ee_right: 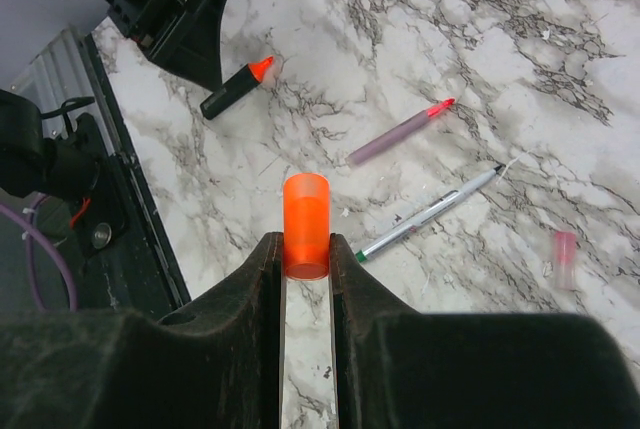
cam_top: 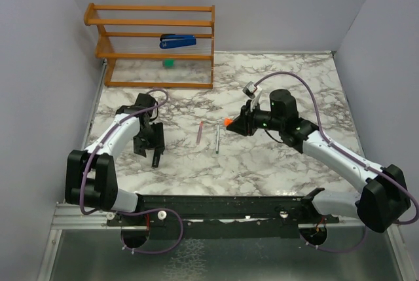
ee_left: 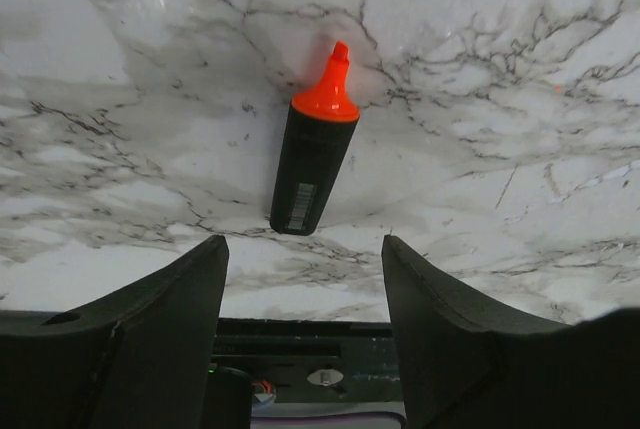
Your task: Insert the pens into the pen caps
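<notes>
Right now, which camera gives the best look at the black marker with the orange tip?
The left wrist view: the black marker lies uncapped on the marble, centred and close, just beyond the open left claw. The right wrist view shows it small, far off at top left. In the top external view the left claw hides it.

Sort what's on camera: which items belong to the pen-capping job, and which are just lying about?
Job: black marker, orange cap in right gripper, pink pen, silver pen, pink cap.
Lying about: wooden rack, blue stapler-like object, green object.
</notes>
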`<control>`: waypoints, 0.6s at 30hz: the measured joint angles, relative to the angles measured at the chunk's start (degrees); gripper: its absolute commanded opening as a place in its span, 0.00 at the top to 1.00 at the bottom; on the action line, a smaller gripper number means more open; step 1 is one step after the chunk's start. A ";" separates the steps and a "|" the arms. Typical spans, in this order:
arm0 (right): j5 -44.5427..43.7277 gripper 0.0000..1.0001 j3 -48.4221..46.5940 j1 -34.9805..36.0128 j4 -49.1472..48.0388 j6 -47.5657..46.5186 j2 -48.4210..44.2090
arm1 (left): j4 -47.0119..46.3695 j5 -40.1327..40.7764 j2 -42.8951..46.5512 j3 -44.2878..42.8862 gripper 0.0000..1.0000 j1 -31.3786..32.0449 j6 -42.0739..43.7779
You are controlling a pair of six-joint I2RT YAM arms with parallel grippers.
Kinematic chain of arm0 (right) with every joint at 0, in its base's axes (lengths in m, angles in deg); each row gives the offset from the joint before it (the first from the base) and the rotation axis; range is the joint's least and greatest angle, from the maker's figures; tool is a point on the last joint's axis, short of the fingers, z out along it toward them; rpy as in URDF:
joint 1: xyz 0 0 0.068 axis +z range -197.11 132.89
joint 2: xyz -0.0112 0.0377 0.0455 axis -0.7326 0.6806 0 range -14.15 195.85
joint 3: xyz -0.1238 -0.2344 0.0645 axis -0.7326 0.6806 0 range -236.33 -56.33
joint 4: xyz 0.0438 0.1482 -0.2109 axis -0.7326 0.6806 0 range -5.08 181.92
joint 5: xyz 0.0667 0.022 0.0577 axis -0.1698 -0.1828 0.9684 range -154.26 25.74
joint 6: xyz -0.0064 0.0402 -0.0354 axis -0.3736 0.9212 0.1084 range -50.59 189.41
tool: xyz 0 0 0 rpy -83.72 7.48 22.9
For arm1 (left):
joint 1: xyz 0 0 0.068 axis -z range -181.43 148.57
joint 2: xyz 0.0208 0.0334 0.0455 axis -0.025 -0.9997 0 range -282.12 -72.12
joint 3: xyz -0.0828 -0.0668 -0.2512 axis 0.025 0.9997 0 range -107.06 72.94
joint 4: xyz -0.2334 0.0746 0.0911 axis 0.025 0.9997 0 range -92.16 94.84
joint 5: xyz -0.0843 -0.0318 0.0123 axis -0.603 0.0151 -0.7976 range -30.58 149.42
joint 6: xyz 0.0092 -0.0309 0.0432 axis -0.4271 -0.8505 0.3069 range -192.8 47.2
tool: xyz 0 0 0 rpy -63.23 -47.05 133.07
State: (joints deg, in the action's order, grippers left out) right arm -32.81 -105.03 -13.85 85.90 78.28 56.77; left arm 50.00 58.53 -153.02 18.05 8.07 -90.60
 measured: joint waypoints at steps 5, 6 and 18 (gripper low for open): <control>0.09 0.99 0.94 0.00 0.00 0.00 -2.21 | 1.79 -2.10 0.02 1.70 0.39 0.07 -1.40; 0.20 0.99 0.94 0.00 -0.04 0.00 -2.45 | 1.64 -2.36 0.09 1.79 0.39 0.07 -1.70; 1.29 0.99 0.98 -0.37 -0.55 0.04 -2.51 | -0.39 -3.21 -2.84 3.87 0.39 0.37 -2.51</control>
State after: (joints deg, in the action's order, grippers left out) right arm -31.53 -104.05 -14.22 85.35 78.32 54.25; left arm 49.60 55.32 -155.86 21.92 8.44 -93.11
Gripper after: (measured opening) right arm 0.231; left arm 0.614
